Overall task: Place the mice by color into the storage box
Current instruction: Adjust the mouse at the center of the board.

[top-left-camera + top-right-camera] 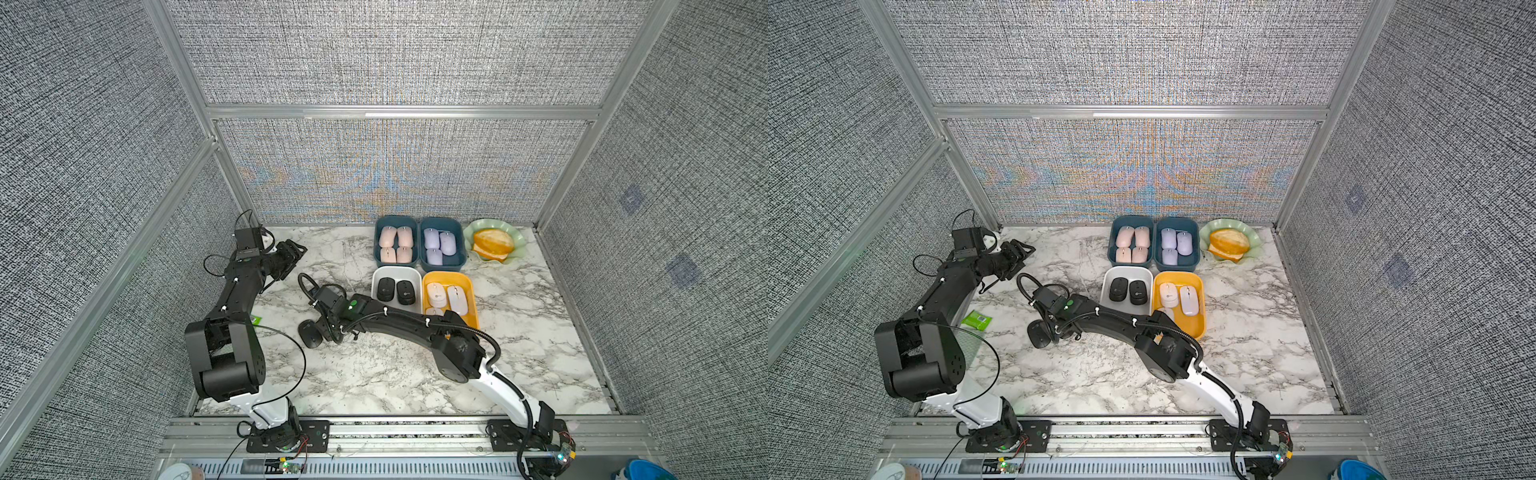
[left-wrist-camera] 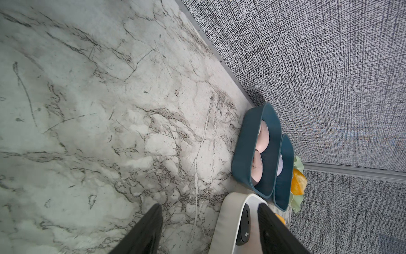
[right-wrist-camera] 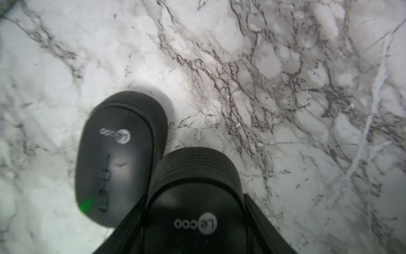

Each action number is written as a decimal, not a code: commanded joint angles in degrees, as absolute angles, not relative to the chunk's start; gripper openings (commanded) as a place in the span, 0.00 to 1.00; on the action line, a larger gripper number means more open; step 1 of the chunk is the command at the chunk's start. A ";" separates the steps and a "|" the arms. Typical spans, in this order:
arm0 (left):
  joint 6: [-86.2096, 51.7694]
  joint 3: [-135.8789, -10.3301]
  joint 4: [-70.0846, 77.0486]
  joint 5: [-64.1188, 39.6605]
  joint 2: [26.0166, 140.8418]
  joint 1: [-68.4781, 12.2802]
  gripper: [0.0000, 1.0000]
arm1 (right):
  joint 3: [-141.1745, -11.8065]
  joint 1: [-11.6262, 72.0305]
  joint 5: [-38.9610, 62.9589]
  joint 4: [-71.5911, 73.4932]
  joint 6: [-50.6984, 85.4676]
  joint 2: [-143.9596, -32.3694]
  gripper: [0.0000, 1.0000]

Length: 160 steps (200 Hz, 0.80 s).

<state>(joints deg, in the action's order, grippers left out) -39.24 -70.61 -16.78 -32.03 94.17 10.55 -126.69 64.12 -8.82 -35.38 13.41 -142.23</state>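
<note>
right gripper (image 3: 193,198) grips the near black mouse (image 3: 193,173) on the table (image 3: 285,66), touching a second black mouse (image 3: 118,154); next, likely: lift clear of its neighbour, carry to the white box (image 1: 395,269); left gripper (image 2: 209,206) jaws apart, empty

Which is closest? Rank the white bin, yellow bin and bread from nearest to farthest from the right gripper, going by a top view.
1. White bin: just beyond the right gripper, to its right.
2. Yellow bin: next to the white bin, on its right side.
3. Bread: in the green dish at the far right corner.
</note>
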 commanded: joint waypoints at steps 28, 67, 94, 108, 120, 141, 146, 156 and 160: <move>-39.20 -70.43 -15.38 -33.22 94.14 10.63 0.70 | -120.79 65.11 -9.83 -33.28 14.34 -136.62 0.57; -39.25 -70.58 -15.40 -33.48 94.15 10.63 0.70 | -108.68 66.98 -9.19 -30.78 13.54 -129.14 0.57; -39.54 -70.14 -15.03 -33.61 94.01 10.64 0.70 | -96.46 69.34 -8.23 -27.58 12.45 -122.47 0.57; -39.98 -69.75 -14.45 -34.26 94.21 10.63 0.70 | -91.82 70.79 -7.89 -26.83 12.31 -120.53 0.57; -40.23 -69.52 -14.18 -34.45 94.40 10.48 0.70 | -89.58 71.93 -8.76 -27.53 13.14 -120.07 0.57; -40.19 -69.43 -14.27 -34.36 94.49 10.05 0.70 | -85.35 73.15 -8.20 -27.02 14.29 -119.12 0.57; -40.16 -69.43 -14.24 -34.28 94.53 9.94 0.70 | -84.55 73.30 -8.01 -26.82 14.40 -118.82 0.57; -40.08 -69.43 -14.38 -34.02 94.46 9.68 0.70 | -83.21 73.78 -7.81 -26.80 14.56 -118.36 0.57; -40.00 -69.44 -14.48 -33.94 94.49 9.59 0.70 | -82.60 73.87 -8.05 -26.72 14.65 -118.17 0.58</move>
